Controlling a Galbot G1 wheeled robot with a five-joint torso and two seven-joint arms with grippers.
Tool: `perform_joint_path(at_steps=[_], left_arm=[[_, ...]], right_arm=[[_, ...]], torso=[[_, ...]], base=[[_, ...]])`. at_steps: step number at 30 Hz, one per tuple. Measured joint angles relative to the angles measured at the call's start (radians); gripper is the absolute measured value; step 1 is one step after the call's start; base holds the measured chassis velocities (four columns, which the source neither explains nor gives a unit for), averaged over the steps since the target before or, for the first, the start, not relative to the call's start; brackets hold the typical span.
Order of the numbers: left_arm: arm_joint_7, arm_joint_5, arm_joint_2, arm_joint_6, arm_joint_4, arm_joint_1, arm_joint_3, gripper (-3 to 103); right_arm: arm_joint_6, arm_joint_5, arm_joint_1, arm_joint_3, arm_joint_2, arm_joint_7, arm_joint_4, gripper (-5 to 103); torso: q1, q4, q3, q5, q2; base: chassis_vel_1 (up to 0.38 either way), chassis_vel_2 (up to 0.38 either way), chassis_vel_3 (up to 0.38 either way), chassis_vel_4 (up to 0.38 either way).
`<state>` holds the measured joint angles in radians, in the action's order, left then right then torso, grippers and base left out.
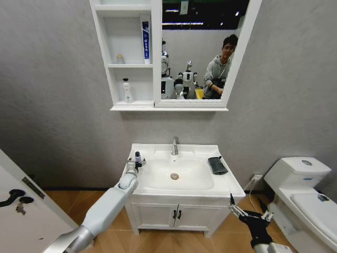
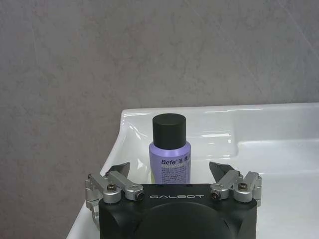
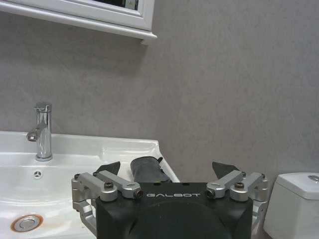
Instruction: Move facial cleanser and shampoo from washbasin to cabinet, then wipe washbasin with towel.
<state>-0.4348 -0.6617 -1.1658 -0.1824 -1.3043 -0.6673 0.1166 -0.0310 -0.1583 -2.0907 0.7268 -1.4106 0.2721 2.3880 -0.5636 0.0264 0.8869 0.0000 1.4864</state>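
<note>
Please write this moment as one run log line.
left gripper: open around purple black-capped bottle | right gripper: open, idle near white ceramic washbasin

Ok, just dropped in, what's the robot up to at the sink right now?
The left gripper is open around a purple bottle standing on the washbasin's left rear corner, not yet closed on it. The right gripper is open, low by the front right corner. The towel lies on the right rim. A tube and a white bottle sit in the cabinet.

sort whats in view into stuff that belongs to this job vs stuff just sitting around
Job: purple bottle on the washbasin, between the open fingers of the left gripper; towel; cabinet; right gripper, open, low by the vanity.

Just there: toilet; faucet; vanity doors.
</note>
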Motion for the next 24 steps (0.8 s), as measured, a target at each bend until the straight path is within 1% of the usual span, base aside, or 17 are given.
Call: perform_joint_path(at_steps=[1,2,5,6,7,8,9,10,13,22,24], left_arm=[[0.004,-0.005,0.0,0.0,0.0,0.001,0.0,87],[0.004,-0.005,0.0,0.0,0.0,0.001,0.0,87],[0.012,-0.016,0.001,0.0,0.0,0.004,0.002,70],[0.012,-0.016,0.001,0.0,0.0,0.004,0.002,70],[0.013,-0.017,0.0,0.0,0.0,0.004,0.002,65],[0.013,-0.017,0.0,0.0,-0.001,0.004,0.002,65],[0.014,-0.017,0.001,0.001,-0.004,0.003,0.002,59],[0.014,-0.017,0.001,0.001,-0.004,0.003,0.002,59],[0.014,-0.018,0.002,0.002,-0.014,-0.004,0.002,43],[0.013,-0.023,0.016,0.002,-0.046,-0.017,-0.004,42],[0.012,-0.024,0.028,0.001,-0.069,-0.022,-0.007,42]], right_arm=[[-0.001,0.0,0.0,0.0,0.0,-0.001,0.0,100],[-0.001,0.0,0.0,0.0,0.0,-0.001,0.0,100],[-0.003,0.0,0.0,0.0,0.0,-0.001,0.0,100],[-0.003,0.0,0.0,0.0,0.0,-0.001,0.0,100],[-0.003,0.0,0.001,0.001,-0.001,-0.001,0.0,100],[-0.003,-0.001,0.001,0.001,-0.001,-0.001,0.0,100],[-0.003,-0.001,0.001,0.001,-0.001,-0.001,0.0,100],[-0.003,-0.001,0.001,0.001,-0.001,-0.001,0.0,100],[-0.003,-0.002,0.002,0.001,-0.001,-0.001,-0.001,100],[-0.003,-0.002,0.003,0.0,0.0,-0.001,-0.001,100],[-0.003,-0.002,0.003,0.0,0.0,-0.001,0.0,100]], torso=[[0.0,0.0,0.0,0.0,0.0],[0.0,0.0,0.0,0.0,0.0],[0.0,0.0,0.0,0.0,0.0],[0.0,0.0,0.0,0.0,0.0],[0.0,0.0,0.0,0.0,0.0],[0.0,0.0,0.0,0.0,0.0],[0.0,0.0,0.0,0.0,0.0],[0.0,0.0,0.0,0.0,0.0],[0.0,0.0,0.0,-0.0001,0.0],[0.0,0.0,0.0,-0.0001,0.0],[0.0,0.0,0.0,-0.0001,0.0]], base=[[0.0,0.0,0.0,0.0],[0.0,0.0,0.0,0.0],[0.0,0.0,0.0,0.0],[0.0,0.0,0.0,0.0],[0.0,0.0,0.0,0.0],[0.0,0.0,0.0,0.0],[0.0,0.0,0.0,0.0],[0.0,0.0,0.0,0.0],[0.0,0.0,0.0,0.0],[0.0,0.0,0.0,0.0],[0.0,0.0,0.0,0.0]])
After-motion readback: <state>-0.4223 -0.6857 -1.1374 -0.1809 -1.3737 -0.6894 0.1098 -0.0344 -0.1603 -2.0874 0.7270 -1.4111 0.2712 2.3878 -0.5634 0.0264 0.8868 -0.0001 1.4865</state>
